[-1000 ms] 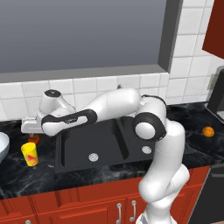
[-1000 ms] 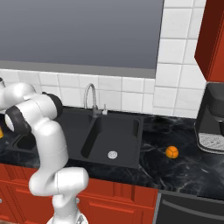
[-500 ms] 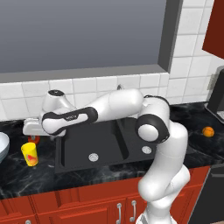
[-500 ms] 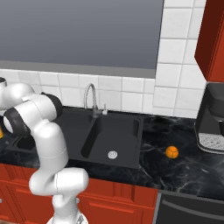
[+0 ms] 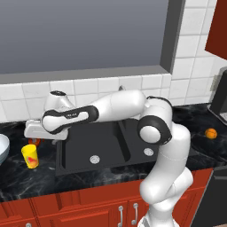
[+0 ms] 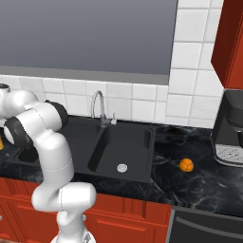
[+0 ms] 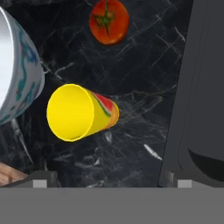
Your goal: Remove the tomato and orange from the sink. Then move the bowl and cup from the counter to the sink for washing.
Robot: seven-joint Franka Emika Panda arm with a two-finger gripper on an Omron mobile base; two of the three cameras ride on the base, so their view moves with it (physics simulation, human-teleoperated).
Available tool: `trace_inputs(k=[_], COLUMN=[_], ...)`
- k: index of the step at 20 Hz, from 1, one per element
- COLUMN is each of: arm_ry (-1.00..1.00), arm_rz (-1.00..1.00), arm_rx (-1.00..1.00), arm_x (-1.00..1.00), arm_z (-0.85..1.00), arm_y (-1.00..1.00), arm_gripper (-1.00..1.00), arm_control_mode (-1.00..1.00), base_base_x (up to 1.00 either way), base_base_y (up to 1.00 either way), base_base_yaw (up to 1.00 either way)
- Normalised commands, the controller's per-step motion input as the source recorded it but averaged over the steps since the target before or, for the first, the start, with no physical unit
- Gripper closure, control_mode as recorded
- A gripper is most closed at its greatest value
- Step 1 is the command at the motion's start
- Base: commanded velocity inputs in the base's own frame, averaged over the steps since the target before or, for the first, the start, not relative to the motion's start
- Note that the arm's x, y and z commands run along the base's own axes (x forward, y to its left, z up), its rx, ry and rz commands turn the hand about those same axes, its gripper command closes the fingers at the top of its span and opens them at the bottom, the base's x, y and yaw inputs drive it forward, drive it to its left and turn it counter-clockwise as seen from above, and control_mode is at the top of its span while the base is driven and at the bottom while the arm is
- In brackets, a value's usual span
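Observation:
The yellow cup (image 7: 81, 113) with its red-orange mark stands on the black counter (image 7: 131, 144), seen from above in the hand view. My gripper (image 7: 111, 181) is open and empty, hanging above the cup (image 5: 30, 156) with its fingertips (image 7: 41, 177) set wide apart. The tomato (image 7: 109, 21) lies on the counter beyond the cup, partly hidden behind the hand in the left base view (image 5: 34, 142). The pale bowl (image 7: 17, 74) sits right beside the cup (image 5: 2, 148). The black sink (image 5: 102, 146) is to the right. The orange (image 6: 186, 164) rests on the counter right of the sink.
A curved steel faucet (image 6: 98, 107) rises behind the sink's divider. A dark coffee machine (image 6: 230, 128) stands at the far right of the counter. The sink's raised rim (image 7: 183, 100) runs close alongside the cup. Red cabinets line the counter front.
My hand has drifted only slightly above the cup, and its jaws stay wide open. The cup, bowl, tomato and orange have not moved.

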Motion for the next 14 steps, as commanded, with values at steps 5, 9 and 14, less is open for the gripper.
trace_inputs(k=[5, 9, 14], arm_ry=[0.07, 0.07, 0.06], arm_rz=[0.00, 0.00, 0.00], arm_rx=[-0.08, -0.09, -0.06], arm_x=[0.00, 0.00, 0.00], arm_z=[0.00, 0.00, 0.00], arm_y=[-0.03, -0.01, 0.00], arm_gripper=[-1.00, -1.00, -1.00], arm_control_mode=[-1.00, -1.00, -1.00], base_base_x=[0.00, 0.00, 0.00], base_base_y=[0.00, 0.00, 0.00], base_base_yaw=[0.00, 0.00, 0.00])
